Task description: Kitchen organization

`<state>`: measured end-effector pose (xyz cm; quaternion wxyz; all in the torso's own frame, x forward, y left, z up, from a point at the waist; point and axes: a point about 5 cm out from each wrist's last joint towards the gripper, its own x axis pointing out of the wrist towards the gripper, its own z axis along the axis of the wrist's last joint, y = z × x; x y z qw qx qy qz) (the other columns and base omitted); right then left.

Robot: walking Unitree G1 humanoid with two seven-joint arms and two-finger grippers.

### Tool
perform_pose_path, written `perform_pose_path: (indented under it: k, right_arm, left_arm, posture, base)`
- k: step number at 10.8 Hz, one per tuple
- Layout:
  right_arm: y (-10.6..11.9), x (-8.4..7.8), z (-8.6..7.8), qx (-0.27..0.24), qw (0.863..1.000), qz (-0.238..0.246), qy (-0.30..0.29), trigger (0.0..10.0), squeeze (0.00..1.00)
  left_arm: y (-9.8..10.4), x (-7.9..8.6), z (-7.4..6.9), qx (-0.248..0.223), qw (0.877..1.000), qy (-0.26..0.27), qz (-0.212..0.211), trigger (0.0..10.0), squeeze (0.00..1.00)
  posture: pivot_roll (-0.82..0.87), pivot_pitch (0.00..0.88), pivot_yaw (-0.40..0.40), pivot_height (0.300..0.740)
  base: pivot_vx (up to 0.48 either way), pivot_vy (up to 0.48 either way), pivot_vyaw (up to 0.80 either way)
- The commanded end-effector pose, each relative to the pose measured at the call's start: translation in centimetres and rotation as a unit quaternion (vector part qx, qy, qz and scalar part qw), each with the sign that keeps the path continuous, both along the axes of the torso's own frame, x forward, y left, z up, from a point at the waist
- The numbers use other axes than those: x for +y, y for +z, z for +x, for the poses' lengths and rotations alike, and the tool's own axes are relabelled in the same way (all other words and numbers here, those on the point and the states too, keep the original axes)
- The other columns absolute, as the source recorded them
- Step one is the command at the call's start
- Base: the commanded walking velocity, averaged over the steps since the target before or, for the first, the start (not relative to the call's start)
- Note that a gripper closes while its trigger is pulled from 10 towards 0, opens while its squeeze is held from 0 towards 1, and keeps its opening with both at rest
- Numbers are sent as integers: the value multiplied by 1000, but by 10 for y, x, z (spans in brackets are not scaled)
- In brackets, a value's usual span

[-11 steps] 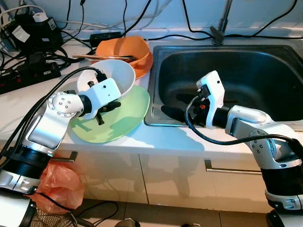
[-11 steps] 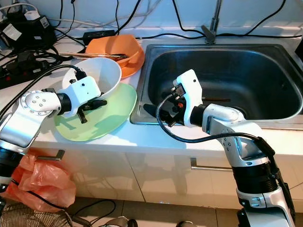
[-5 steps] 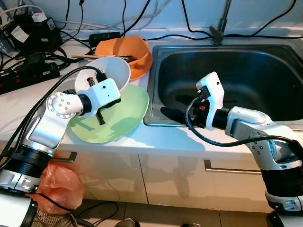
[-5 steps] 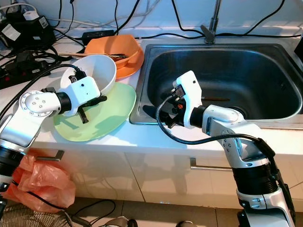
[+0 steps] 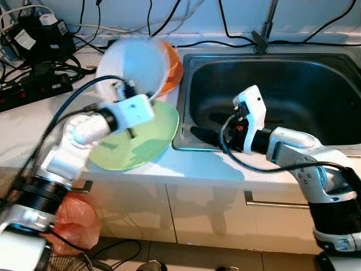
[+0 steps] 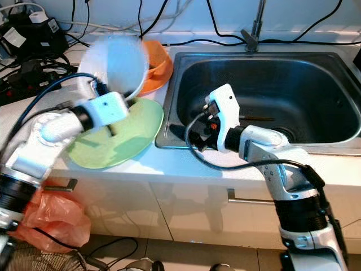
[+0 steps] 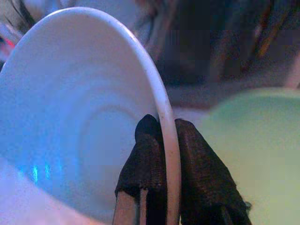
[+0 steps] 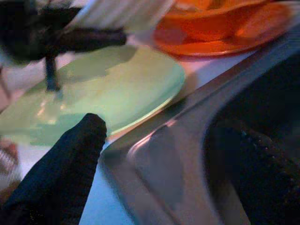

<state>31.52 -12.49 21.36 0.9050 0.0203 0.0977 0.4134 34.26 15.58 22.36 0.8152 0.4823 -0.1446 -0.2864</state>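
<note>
Left gripper (image 7: 161, 140): both black fingers clamped on the rim of the white bowl (image 5: 131, 65), 1 finger inside the rim and 1 outside. Bowl is off the counter, tilted up on edge with its open side facing partly toward the camera, blurred in both head views. It hangs above the far edge of the green plate (image 5: 141, 141) and in front of the orange bowl (image 5: 171, 68).

Green plate lies flat on the white countertop (image 5: 22, 127), just left of the sink (image 5: 316, 84); its right edge reaches close to the sink rim. Orange bowl sits on the counter beyond the plate, at the sink's far-left corner, mostly hidden behind the white bowl.

Right gripper (image 8: 159, 154): fingers apart, holding nothing. In the right wrist view 1 finger (image 8: 70, 159) lies over the counter edge near the plate, the other over the dark sink basin. In the head views the right wrist sits at the near-left corner of the sink, above the rim, pointing left toward the plate.

Far left on the counter: a black power strip (image 5: 28, 90) and a tangle of black cables (image 5: 45, 62). Faucet base (image 5: 260, 39) stands behind the sink. An orange plastic bag (image 5: 70, 217) hangs low, in front of the cabinet, left side.
</note>
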Motion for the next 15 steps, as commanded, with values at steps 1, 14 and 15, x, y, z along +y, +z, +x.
perform_pose_path:
  k: [1,14,15]
  right_arm:
    - [9,-3,4,-10,1000,18,-16,10000,0]
    - [62,5,28,-28,977,172,-126,10000,0]
    - [67,5,25,-40,975,185,-115,10000,0]
  left_arm:
    - [5,-4,-4,-41,999,-10,-1,0,0]
    - [-39,-57,15,-117,993,-25,6,0,0]
    - [-34,-51,20,-126,992,-4,0,0,0]
  posture:
    - [31,90,86,740]
    - [6,90,92,740]
    - [6,90,92,740]
  base:
    - [0,0,0]
    - [0,0,0]
    - [0,0,0]
